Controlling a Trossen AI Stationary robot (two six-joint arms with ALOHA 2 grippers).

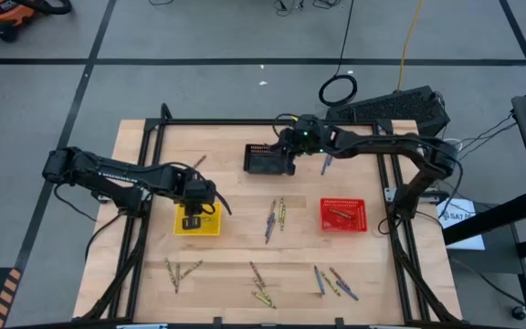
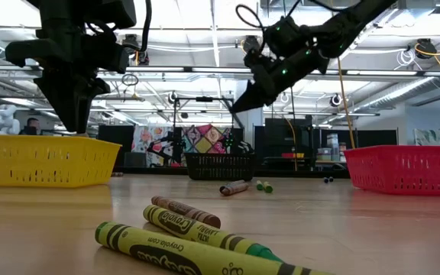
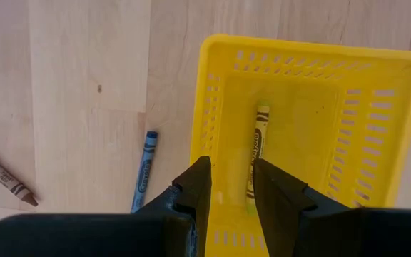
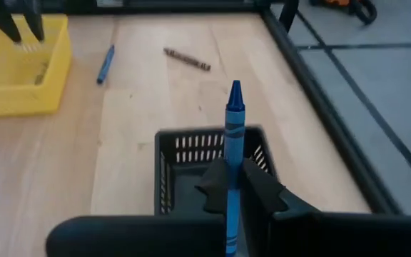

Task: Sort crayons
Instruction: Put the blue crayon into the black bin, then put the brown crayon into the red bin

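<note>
My left gripper (image 3: 231,191) hangs open and empty over the yellow basket (image 3: 377,135), fingers pointing down; it also shows in the high view (image 1: 193,206). One yellow-olive crayon (image 3: 257,150) lies on the basket's floor. My right gripper (image 4: 232,182) is shut on a blue crayon (image 4: 233,118) above the black basket (image 4: 184,153), which stands at the far middle of the table (image 1: 265,161). The red basket (image 1: 343,215) holds a crayon. Loose crayons lie mid-table (image 1: 273,219) and along the near edge (image 1: 261,288). My right gripper pinches the blue crayon's wrapped body (image 4: 232,153) between its two fingers. The crayon lies along the fingers, its pointed tip (image 4: 235,89) sticking out past them over the black basket. It is lifted clear of the basket and the table.
A blue crayon (image 3: 145,170) and a brown one (image 3: 6,178) lie on the wood beside the yellow basket. More crayons lie near left (image 1: 177,270) and near right (image 1: 334,281). A black frame (image 1: 144,155) edges the table.
</note>
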